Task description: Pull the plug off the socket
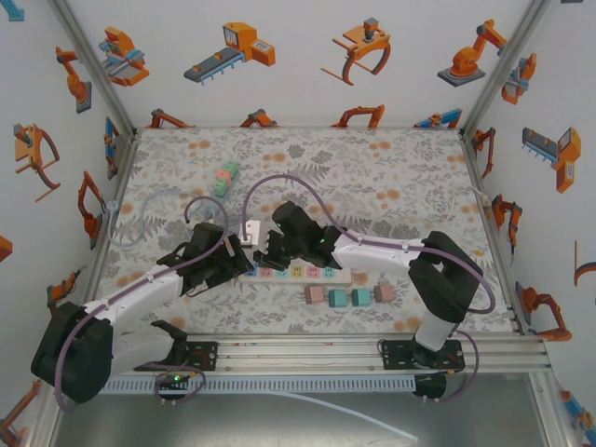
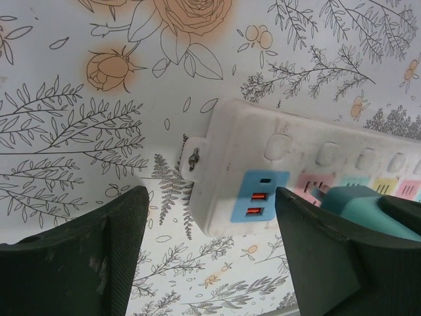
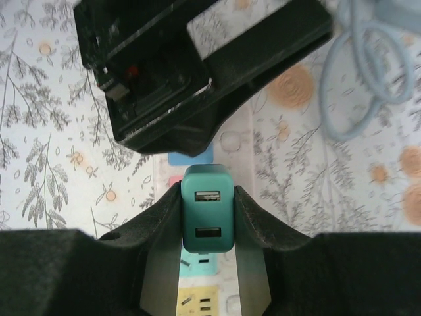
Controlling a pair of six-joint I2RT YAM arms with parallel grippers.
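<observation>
A white power strip, the socket (image 1: 307, 273) (image 2: 263, 145), lies on the floral table with a row of coloured outlets. A teal plug (image 3: 208, 210) (image 2: 358, 201) with two USB ports on its face stands over the strip near its left end. My right gripper (image 3: 208, 205) (image 1: 272, 251) is shut on the plug's two sides. Its prongs are out of the outlet. My left gripper (image 2: 210, 253) (image 1: 235, 264) is open, its fingers either side of the strip's left end, near the blue USB panel (image 2: 258, 203), without touching it.
Several pink and teal blocks (image 1: 348, 296) sit in a row just in front of the strip. Green blocks (image 1: 223, 177) lie at the back left. A pale cable loop (image 3: 362, 79) lies on the table beyond the strip. The left arm's black body (image 3: 197, 66) is close beside the plug.
</observation>
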